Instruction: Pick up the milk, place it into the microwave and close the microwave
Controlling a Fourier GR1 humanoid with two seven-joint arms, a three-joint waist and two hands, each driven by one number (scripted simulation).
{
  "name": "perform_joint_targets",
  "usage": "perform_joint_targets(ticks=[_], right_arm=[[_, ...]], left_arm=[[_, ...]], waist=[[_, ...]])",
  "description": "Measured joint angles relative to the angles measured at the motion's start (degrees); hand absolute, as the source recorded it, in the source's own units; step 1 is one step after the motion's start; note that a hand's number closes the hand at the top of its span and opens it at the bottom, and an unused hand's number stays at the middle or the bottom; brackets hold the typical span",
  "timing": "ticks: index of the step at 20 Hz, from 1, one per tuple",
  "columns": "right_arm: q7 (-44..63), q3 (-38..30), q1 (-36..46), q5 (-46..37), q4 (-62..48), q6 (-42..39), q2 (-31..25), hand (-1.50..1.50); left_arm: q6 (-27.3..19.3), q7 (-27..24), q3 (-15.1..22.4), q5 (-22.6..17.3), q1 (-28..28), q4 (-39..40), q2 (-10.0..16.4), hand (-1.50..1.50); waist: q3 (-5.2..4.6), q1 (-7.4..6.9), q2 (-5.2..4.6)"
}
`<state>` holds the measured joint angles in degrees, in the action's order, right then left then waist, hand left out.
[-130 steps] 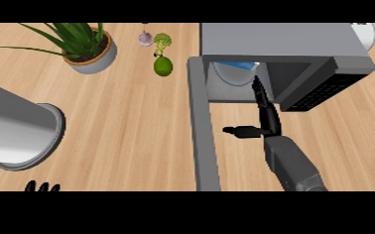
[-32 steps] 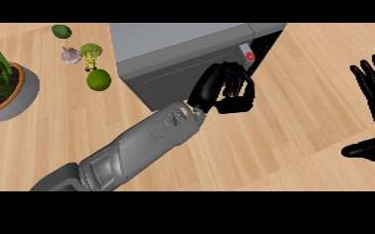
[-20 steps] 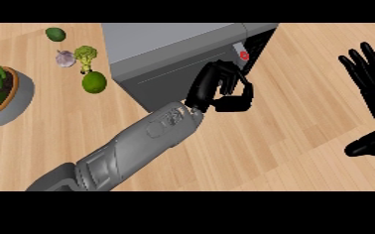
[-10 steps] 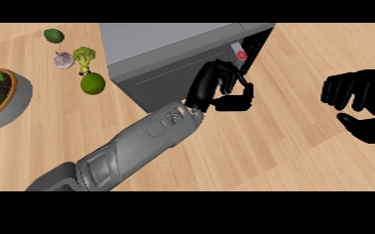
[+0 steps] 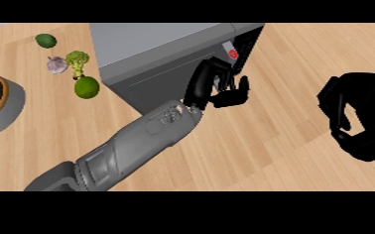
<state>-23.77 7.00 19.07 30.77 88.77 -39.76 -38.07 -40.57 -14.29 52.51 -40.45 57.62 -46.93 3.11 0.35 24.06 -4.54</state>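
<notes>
Head view, against half a second ago:
- The right hand [image 5: 357, 85] has dropped lower along the right edge. Its fingers are now curled in more tightly and nothing shows inside them.
- The left hand [image 5: 201, 84] is unchanged. It is at the right end of the microwave [image 5: 168, 44] front, beside the control strip, with fingers bent down against the front and the thumb out to the right. No object shows in it.
- The microwave door is shut, as it was half a second ago. In the oldest frame it stood open with a white and blue carton inside.

Hidden or cut off:
- The milk shows nowhere. With the door shut, it cannot be confirmed as inside.
- The right hand is cut by the right edge and no forearm shows.
- A pot [image 5: 11, 106] is cut by the left edge.
- The left hand covers part of the microwave's front.

Markings: a round red button [image 5: 233, 54] on the control strip; any lettering is too small to read.

Left of the microwave, on the wooden counter [image 5: 278, 144]:
- broccoli [image 5: 77, 59] just beside a garlic bulb [image 5: 56, 65]
- a light green fruit [image 5: 86, 87] nearer
- a darker green fruit [image 5: 45, 40] farther
</notes>
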Motion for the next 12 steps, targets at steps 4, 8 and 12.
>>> perform_joint_targets(ticks=[4, 8, 12], right_arm=[[0.99, 1.02, -0.14, 0.82, 2.43, -0.31, 0.02, 1.5], [1.69, 1.74, -0.51, 1.59, 4.53, -0.6, 0.01, 1.5], [2.31, 2.48, -1.03, 2.2, 6.41, -0.74, 0.18, 1.5]], left_arm=[[-1.11, -0.65, -0.07, -0.62, -0.38, -0.17, 0.35, 1.5], [-2.02, -1.37, -0.1, -1.12, -0.73, -0.22, 0.55, 1.5], [-3.07, -2.01, -0.14, -1.53, -1.09, -0.51, 0.83, 1.5]], waist=[[-0.02, 0.68, 0.09], [-0.01, 1.18, 0.22], [0.01, 1.69, 0.23]])
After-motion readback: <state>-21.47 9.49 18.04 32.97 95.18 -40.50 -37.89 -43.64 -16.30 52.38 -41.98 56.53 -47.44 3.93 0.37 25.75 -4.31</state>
